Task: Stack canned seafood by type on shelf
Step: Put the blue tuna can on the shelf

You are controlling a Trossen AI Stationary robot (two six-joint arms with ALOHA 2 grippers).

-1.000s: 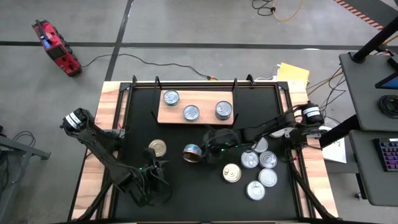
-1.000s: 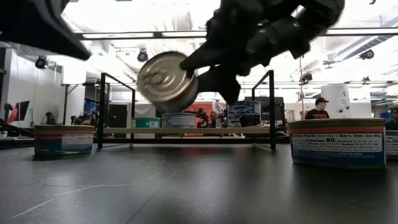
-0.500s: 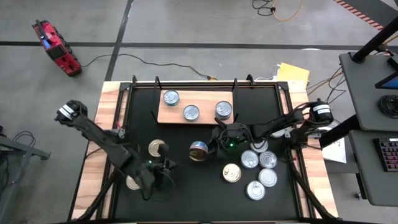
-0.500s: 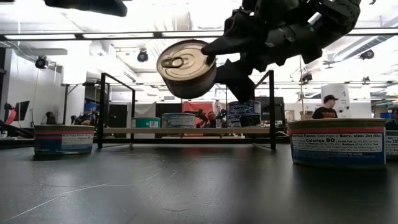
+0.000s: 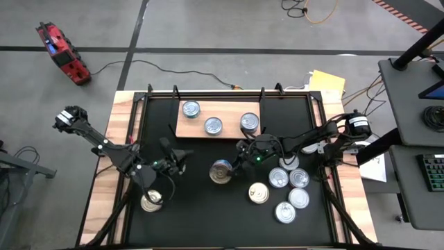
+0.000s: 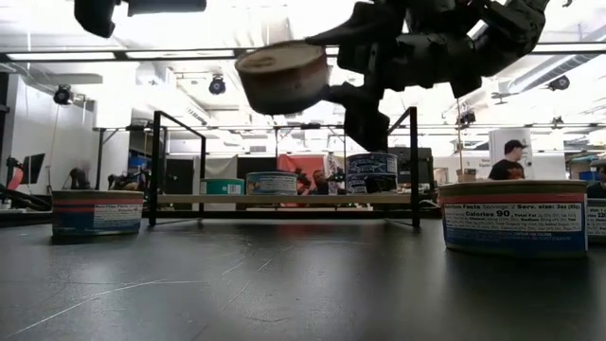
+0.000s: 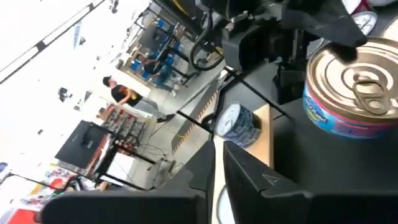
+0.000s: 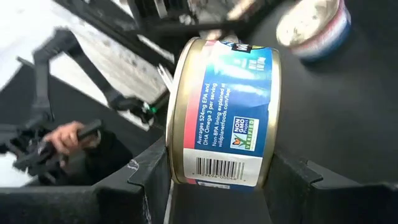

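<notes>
the right gripper [image 5: 232,165] hangs over the middle of the black table [image 5: 201,215], its fingers [image 8: 144,177] half spread and clamped on the sides of a gold-topped can [image 5: 221,171] with a blue and red label, lifted clear of the surface (in the low view it floats above the shelf's height). the shelf [image 5: 187,130], a light wooden board, lies at the far middle of the table, just beyond the held can, and carries three silver-topped cans [image 5: 213,126] spaced apart, the rightmost standing taller like a stack. the left gripper [image 5: 179,156] sits left of the held can, near the table's left side, fingers [image 7: 249,180] pressed together and empty. one lone can [image 5: 150,202] rests at the near left by the left arm. seven more cans [image 5: 289,187] cluster at the right side, one gold-topped [image 5: 259,193].
</notes>
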